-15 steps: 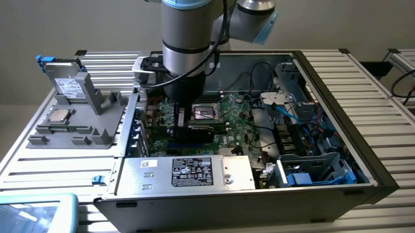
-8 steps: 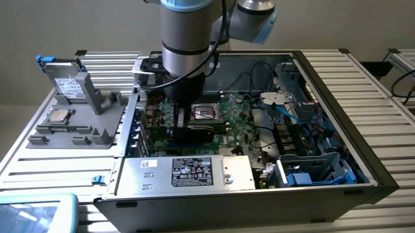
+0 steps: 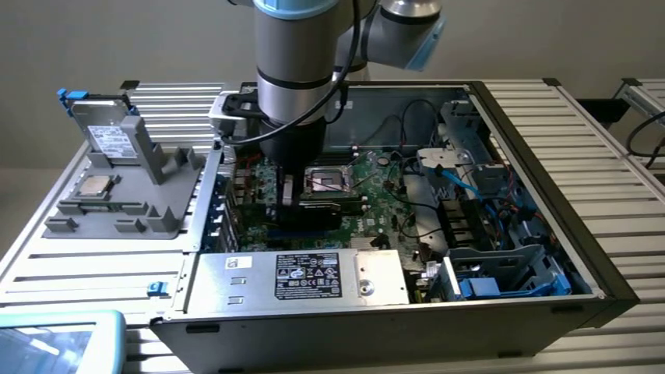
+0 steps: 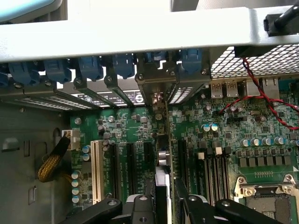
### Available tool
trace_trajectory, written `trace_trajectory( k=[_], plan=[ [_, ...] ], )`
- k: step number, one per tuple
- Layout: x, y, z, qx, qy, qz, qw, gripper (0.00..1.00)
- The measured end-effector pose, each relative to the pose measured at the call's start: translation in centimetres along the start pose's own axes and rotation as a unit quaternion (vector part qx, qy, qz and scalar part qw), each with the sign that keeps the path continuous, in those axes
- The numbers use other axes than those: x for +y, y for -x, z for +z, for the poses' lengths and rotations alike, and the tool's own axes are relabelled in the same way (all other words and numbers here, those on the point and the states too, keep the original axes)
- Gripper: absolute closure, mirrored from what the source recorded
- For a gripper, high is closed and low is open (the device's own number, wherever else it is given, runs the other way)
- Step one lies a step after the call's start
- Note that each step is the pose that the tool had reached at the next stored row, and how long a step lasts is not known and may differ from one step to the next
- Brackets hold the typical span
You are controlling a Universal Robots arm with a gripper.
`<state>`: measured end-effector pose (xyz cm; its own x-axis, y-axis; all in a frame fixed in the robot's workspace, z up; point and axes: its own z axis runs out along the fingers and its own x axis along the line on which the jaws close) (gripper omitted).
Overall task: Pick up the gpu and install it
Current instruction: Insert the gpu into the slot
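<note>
1. The end effector [image 4: 161, 205] is inside the open case [image 3: 540, 156], low over the motherboard [image 4: 224, 135], pinching the gpu [image 4: 161, 154] edge-on between its fingers [image 4: 142, 205].
2. The gpu stands upright over the expansion slots [image 4: 128, 163]. Its silver bracket [image 4: 156, 79] reaches up to the rear bracket row, among the blue latches [image 4: 124, 63].
3. Whether its edge connector has entered a slot cannot be told; the card hides the contact line.
4. Risk: if the card sits slightly off the slot line, downward pressure would likely jam it against the slot wall or flex the motherboard.
5. Risk: the bracket could catch on the rear frame and tilt the card.
6. Risk: the capacitors [image 4: 161, 156] just beside the card could be struck if it slips in the grip.
</note>
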<state>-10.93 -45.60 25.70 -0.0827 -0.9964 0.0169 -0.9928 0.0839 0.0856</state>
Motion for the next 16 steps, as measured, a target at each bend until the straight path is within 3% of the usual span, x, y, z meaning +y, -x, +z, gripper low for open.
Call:
trace_trajectory(
  k=[16],
  plan=[
    [-0.22,0.01,0.17,0.0005,0.0,-0.004,1.0,0.73]
  ],
)
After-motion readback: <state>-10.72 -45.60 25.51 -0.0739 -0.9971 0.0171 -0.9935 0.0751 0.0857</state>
